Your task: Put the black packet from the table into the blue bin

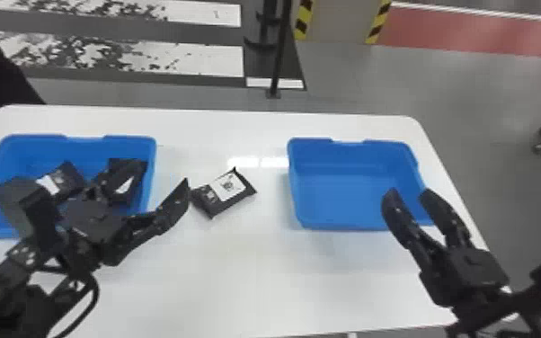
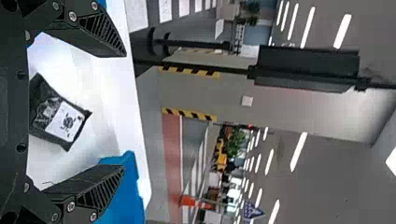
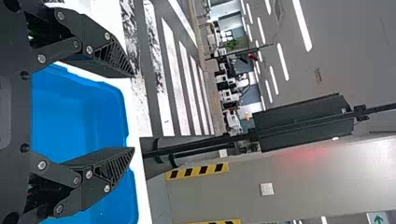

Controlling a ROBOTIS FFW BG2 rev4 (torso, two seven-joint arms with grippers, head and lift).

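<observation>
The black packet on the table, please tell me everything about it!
The flat black packet lies on the white table between a blue bin holding things and an empty-looking blue bin. It looks like plastic, with pointed corners, a white label with dark marks, and smaller pale marks. The left gripper is near, open, not holding it.

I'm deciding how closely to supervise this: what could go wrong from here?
In the head view, one finger of the left gripper appears right beside the black packet; it might nudge it rather than grip it. With a left bin and a right bin, both blue, the wrong one could be chosen.
</observation>
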